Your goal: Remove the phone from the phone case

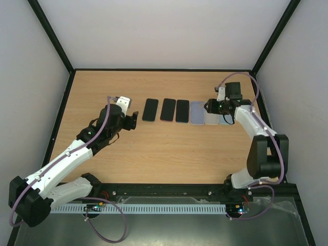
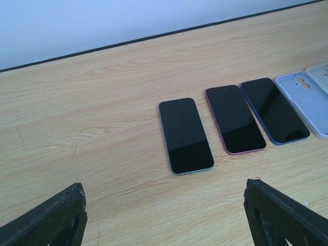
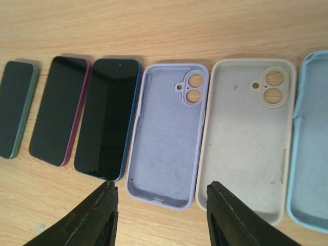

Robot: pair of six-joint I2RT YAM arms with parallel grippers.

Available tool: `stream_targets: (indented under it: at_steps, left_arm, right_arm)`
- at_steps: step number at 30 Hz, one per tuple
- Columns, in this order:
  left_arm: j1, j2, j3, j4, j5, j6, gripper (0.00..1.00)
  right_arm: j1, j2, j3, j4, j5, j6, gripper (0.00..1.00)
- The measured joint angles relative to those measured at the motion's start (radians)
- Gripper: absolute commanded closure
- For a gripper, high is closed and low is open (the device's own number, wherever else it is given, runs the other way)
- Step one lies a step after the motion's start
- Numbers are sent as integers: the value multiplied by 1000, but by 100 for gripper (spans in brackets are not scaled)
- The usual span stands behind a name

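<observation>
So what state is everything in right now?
Green-edged phone: face up, dark.
Pink-edged phone: face up, dark.
Blue-edged phone: face up, dark.
Lilac case: empty, inside up.
Cream case: empty, inside up.
Light blue case: empty, inside up.
Left gripper: open, empty.
Right gripper: open, empty.

1. Three phones (image 1: 168, 109) and three cases (image 3: 166, 133) lie flat in one row, side by side, with only thin gaps between neighbours.
2. Bare table (image 1: 169, 154) lies before and behind the row.
3. The left gripper (image 1: 134, 119) stands near the row's left end; the right gripper (image 1: 207, 106) hangs over the cases.
4. Walls (image 1: 31, 102) close the left, back and right sides.
</observation>
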Motion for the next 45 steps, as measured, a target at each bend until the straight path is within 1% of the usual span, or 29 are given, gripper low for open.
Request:
stream_targets:
  at_steps: [2,3,5,7,9,10,11,15,19,22,26,31,35,45]
  left_arm:
    - [0,-4,-1,0,0,-9,8]
    - [0,-6,-1,0,0,-17,5]
    - [0,-10,0,0,0,-37,0]
    - [0,-11,9,-9,0,-58,0]
    - [1,-8,31,-28,-1,-70,0]
    - [3,-7,45,-35,-2,-74,0]
    - [4,-6,60,-39,-8,-75,0]
    - [4,-30,75,-33,-57,-74,0]
    - [6,-114,5,-5,-101,-76,0]
    - [6,-171,-44,-4,-122,-78,0]
    - [6,-198,-48,0,-172,-85,0]
    - [6,-241,-49,1,-237,-98,0]
    - [6,-274,-59,11,-267,-101,0]
    - [6,-275,-64,11,-291,-100,0]
  right_arm:
    - [0,-74,-36,10,15,-5,51]
    - [0,-112,-55,16,23,-8,47]
    - [-1,-197,-100,42,43,-9,36]
    - [-4,-288,-150,77,70,-3,24]
    - [-10,-376,-197,119,104,2,7]
    - [-16,-426,-225,141,125,12,1]
    - [-21,-488,-260,171,157,14,2]
    - [-31,-677,-364,261,264,45,2]
    - [-35,-792,-437,332,323,69,2]
    - [-35,-796,-443,354,308,76,2]
    - [-35,-760,-442,359,291,101,3]
    - [-35,-705,-405,313,313,175,3]
    - [-35,-728,-404,314,318,204,3]
    - [-35,-793,-422,334,309,222,2]
